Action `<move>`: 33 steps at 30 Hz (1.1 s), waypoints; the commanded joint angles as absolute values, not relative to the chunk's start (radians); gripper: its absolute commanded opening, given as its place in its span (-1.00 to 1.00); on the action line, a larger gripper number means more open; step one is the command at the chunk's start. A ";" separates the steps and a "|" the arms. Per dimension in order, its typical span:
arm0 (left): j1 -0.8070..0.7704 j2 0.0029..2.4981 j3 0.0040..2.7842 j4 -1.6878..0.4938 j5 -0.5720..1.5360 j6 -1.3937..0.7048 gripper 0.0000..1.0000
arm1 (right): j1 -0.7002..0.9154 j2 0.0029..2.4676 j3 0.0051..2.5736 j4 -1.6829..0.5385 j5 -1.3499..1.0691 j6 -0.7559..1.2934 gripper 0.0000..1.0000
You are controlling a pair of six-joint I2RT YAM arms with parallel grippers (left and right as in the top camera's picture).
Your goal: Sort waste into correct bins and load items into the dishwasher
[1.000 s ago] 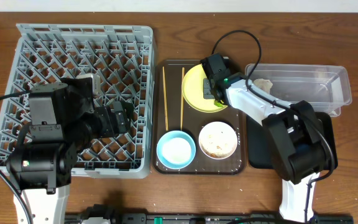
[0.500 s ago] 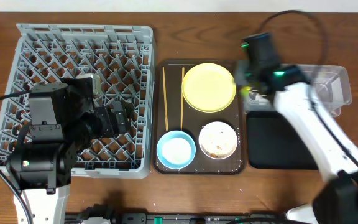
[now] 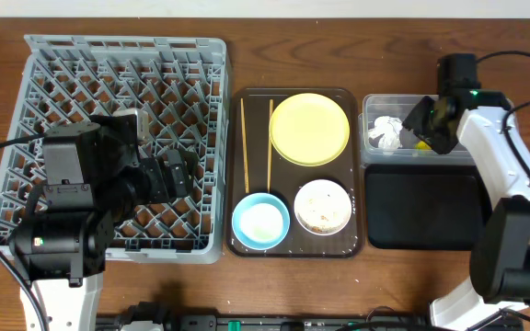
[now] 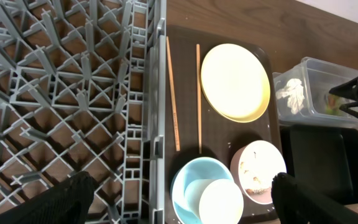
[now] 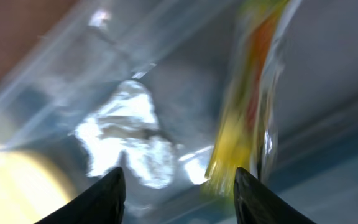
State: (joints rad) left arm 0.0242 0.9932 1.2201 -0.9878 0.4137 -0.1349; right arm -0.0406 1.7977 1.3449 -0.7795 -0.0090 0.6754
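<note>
Right gripper (image 5: 179, 190), jaws spread over the tub (image 3: 385, 97), risks dragging the wrapper (image 5: 247, 93) back out if it clings.

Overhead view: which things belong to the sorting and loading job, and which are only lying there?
Job: grey dish rack, yellow plate, chopsticks, light blue bowl, white cup, small white bowl, clear tub, black tray, tissue, wrapper.
Only lying there: brown serving tray, wooden table.

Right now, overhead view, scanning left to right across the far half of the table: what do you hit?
grey dish rack → wooden chopsticks → yellow plate → crumpled white tissue → snack wrapper
</note>
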 commanded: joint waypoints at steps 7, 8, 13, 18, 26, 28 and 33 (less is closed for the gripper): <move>0.023 0.992 1.241 -0.986 0.464 -0.176 0.85 | -0.059 1.565 1.356 -0.786 -0.353 0.344 0.11; 0.023 0.992 1.241 -0.981 0.464 -0.179 0.85 | -0.052 1.537 1.356 -0.796 -0.357 0.319 0.11; 0.023 0.993 1.241 -0.950 0.477 -0.192 0.85 | -0.028 1.415 1.356 -0.867 -0.356 0.305 0.17; -0.059 1.061 1.241 -0.937 0.486 -0.133 0.75 | 0.015 1.377 1.356 -0.929 -0.356 0.305 0.24; -0.358 1.287 1.241 -1.037 0.296 -0.146 0.31 | 0.043 1.380 1.352 -0.947 -0.356 0.306 0.29; -0.434 1.349 1.239 -1.054 0.231 -0.194 0.29 | 0.043 1.380 1.352 -0.963 -0.356 0.305 0.29; -0.517 1.420 1.220 -1.046 0.215 -0.243 0.27 | 0.043 1.380 1.352 -0.969 -0.356 0.306 0.30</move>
